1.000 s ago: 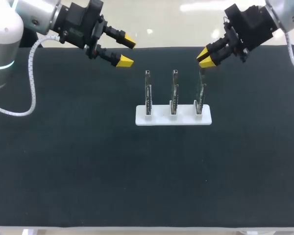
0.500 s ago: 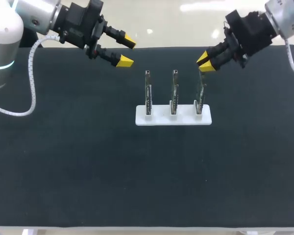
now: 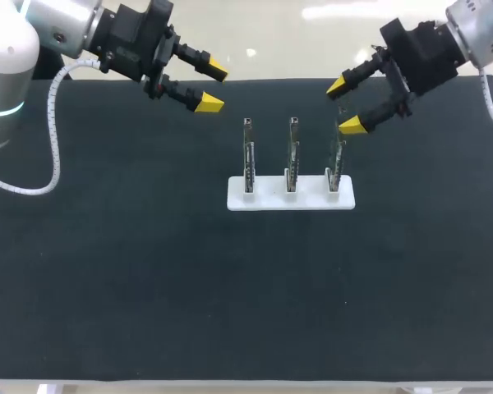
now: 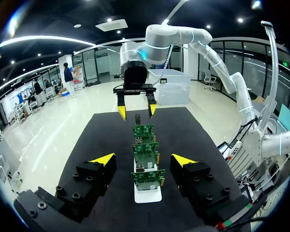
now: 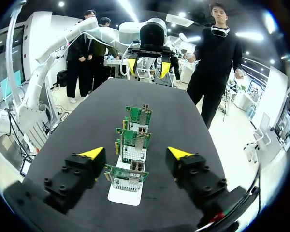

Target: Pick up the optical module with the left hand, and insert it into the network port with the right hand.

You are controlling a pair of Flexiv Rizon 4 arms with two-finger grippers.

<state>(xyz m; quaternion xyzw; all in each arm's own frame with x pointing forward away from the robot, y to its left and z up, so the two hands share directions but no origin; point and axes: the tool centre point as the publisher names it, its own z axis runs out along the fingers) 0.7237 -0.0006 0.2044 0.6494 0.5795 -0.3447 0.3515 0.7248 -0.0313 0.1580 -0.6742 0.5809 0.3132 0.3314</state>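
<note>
on the black table [image 3: 148,287], near its middle, 3 green boards are standing upright in a row in a white base [image 3: 290,199]. that is where the task's thing ought to be showing. i am not making out a loose optical module anywhere on the cloth, and neither claw is carrying one. whether one is sitting inside a network port [image 5: 121,182] is too small to tell (the head view is giving only the boards' thin edges).

the right gripper [image 3: 344,105] is hanging just beside the top of the right-hand board [image 3: 337,160], its yellow tips spread wide and gripping nothing. the left gripper [image 3: 213,85] is hovering over the table's far edge, well apart from the boards, likewise spread wide and empty.

risks, as i am judging them: the right fingers are sitting so near that board's top that a careless sweep could be knocking the thin card or dragging the light base. with the module unlocated, the left arm could be closing on a board instead. any tilt at the port could be jamming the insertion.

as for looks, only the ports are showing: small silver cages on the green cards, 2 per card in the right wrist view, with nothing clearly sticking out of them.
</note>
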